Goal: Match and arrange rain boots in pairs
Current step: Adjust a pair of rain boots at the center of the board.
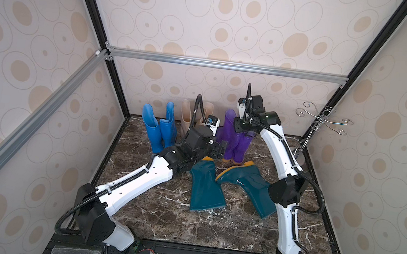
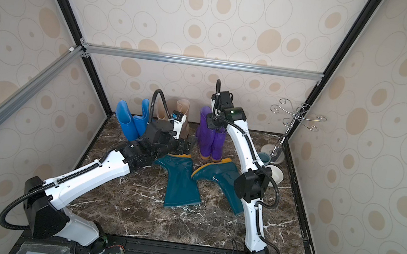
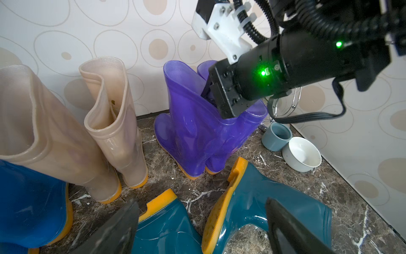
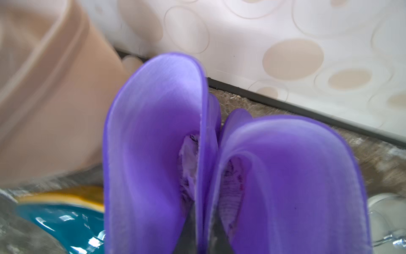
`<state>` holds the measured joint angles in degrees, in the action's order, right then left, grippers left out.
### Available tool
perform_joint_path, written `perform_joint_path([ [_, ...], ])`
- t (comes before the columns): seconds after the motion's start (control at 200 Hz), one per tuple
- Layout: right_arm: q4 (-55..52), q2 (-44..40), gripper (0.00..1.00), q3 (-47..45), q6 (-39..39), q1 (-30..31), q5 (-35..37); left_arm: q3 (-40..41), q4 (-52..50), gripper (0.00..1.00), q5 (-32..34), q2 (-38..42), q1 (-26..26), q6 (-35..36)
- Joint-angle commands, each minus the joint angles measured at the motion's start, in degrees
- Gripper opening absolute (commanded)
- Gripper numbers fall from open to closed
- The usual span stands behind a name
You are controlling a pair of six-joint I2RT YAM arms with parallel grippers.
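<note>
The purple boots (image 1: pixel 233 147), upright at upper centre of a top view, are pinched by their adjoining shaft walls in the right end effector (image 1: pixel 238 130). The two teal boots (image 1: pixel 206 186) are laid flat on the surface (image 1: pixel 157 223) at centre frame, soles toward the purple pair, shafts pointed at the lower edge. The left end effector (image 1: pixel 220 150), spread wide, is poised just above the sole of the teal boot further left in frame; that arm is judged the nearer.

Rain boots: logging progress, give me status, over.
Left end effector open above teal boots, both lying down. Right end effector shut on purple boots' cuffs. Nothing blocking.
</note>
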<state>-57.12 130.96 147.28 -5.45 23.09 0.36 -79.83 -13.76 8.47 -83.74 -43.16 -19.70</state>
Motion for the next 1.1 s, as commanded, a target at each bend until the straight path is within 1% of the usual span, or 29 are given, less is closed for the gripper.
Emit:
perform_joint_path([
  [0.0, 4.38, 0.38, 0.00, 2.05, -5.12, 0.69, -0.69, -2.43, -0.84, 0.89, 0.75, -0.28, -0.50, -0.13],
  [0.17, 11.31, 0.31, 0.00, 2.74, -9.84, 1.16, -1.53, -1.87, -1.00, 0.89, 1.19, 0.31, -0.44, 0.00],
  [0.295, 15.27, 0.87, 0.00, 2.81, -10.31, 1.66, -3.10, -0.57, -0.66, 0.89, 1.83, 1.46, -0.50, -0.20],
  [0.45, 16.93, 2.75, 0.00, 4.06, -11.42, 2.02, -2.59, 0.94, -0.49, 0.89, 2.77, 3.05, -0.44, -0.47],
  [0.54, 17.17, 3.79, 0.00, 4.55, -10.55, 2.48, -0.46, 1.59, -0.55, 0.89, 3.22, 3.74, -0.46, -0.43],
  [0.75, 16.90, 5.49, 0.00, 4.04, -14.14, 2.56, -2.60, 1.87, -1.00, 0.89, 3.59, 4.63, -0.49, -0.58],
  [0.775, 16.87, 5.39, 0.05, 3.98, -13.98, 2.57, -2.73, 1.87, -1.09, 0.89, 3.62, 4.71, -0.44, -0.51],
  [0.795, 16.71, 5.28, 0.12, 4.06, -13.60, 2.66, -2.87, 1.93, -1.22, 0.89, 3.58, 4.71, -0.44, -0.58],
  [0.86, 16.11, 4.33, 0.45, 3.84, -11.35, 2.86, -2.33, 1.95, -1.60, 0.89, 3.61, 4.89, -0.44, -0.64],
  [0.885, 15.87, 3.79, 0.52, 3.51, -10.50, 2.87, -1.83, 2.00, -1.70, 0.89, 3.74, 4.91, -0.44, -0.59],
  [0.965, 15.54, 1.13, 0.62, 1.97, -8.08, 2.84, -0.41, 2.38, -1.89, 0.89, 4.10, 5.25, -0.51, -0.47],
  [1.035, 15.80, -1.65, 0.66, 0.05, -6.10, 2.86, 0.12, 2.49, -1.81, 0.89, 4.19, 5.69, -0.49, -0.12],
  [1.095, 15.59, -4.04, 0.71, -1.37, -5.15, 2.85, 1.19, 2.25, -2.05, 0.89, 4.18, 5.82, -0.46, 0.30],
])
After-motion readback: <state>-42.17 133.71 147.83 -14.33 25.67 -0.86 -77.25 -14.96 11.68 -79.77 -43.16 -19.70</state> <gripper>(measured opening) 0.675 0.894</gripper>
